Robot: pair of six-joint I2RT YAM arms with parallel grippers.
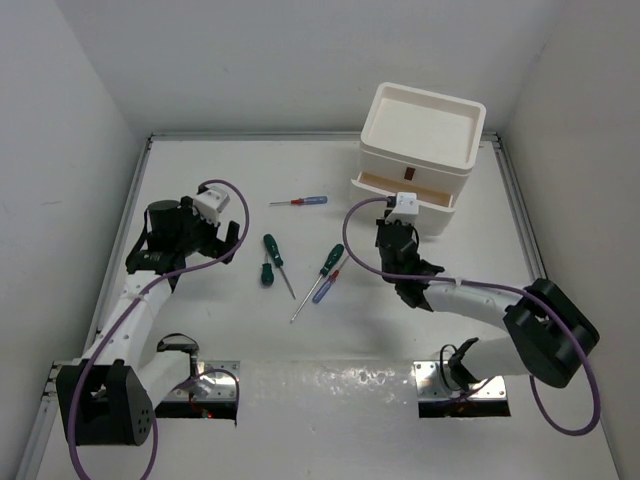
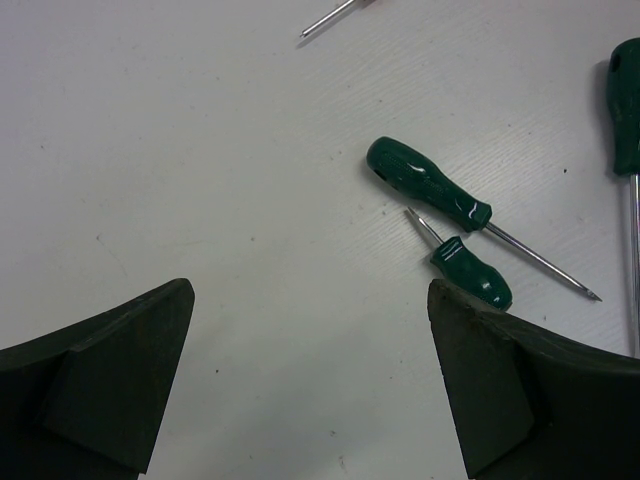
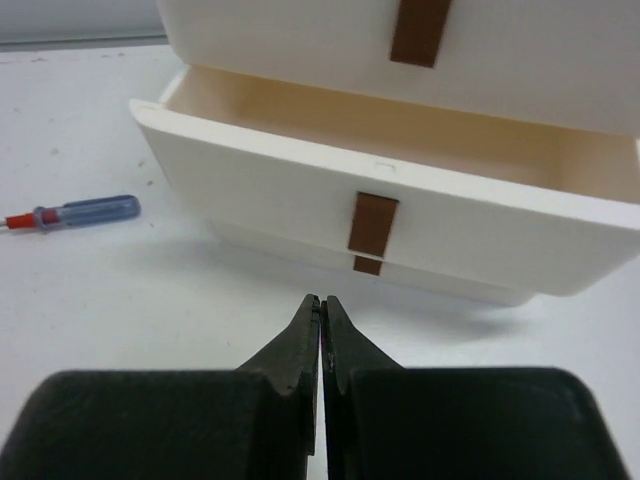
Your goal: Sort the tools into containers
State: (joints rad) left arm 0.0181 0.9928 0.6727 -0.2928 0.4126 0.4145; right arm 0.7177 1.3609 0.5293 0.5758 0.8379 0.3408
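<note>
Left hand [image 2: 310, 290]: fingers spread wide, hovering over bare desk [image 2: 200, 150] left of centre, gripping nothing. Right hand [image 3: 320, 305]: fingertips pressed together, nothing pinched. It points at the drawer front and stops short of it, no contact.

Tools all lie loose mid-desk, between the hands.
- Nearest pair: stubby green screwdriver [image 1: 267, 274], glossy dark-green handle, short shaft. Just beside it, long green screwdriver [image 1: 272, 249], same handle, bare steel shaft running toward the near edge.
- Right of those: second long green screwdriver [image 1: 331, 258], tip toward the near-left corner. It lies alongside a thin blue-handled screwdriver [image 1: 323, 289] with red at one end. Can't tell whether they touch.
- Farther back, alone: thin blue-and-red screwdriver [image 1: 301, 201], clear blue handle, red collar, roughly parallel to the far edge.

Drawer stack [image 1: 420, 150] sits near the far right corner. It is white boxy plastic with three drawers and a rimmed tray top. Middle drawer [image 3: 300, 180] is pulled part way out, cream inside, brown tab [image 3: 372, 220] at front centre. Top and bottom drawers are shut, with the same brown tabs.
</note>
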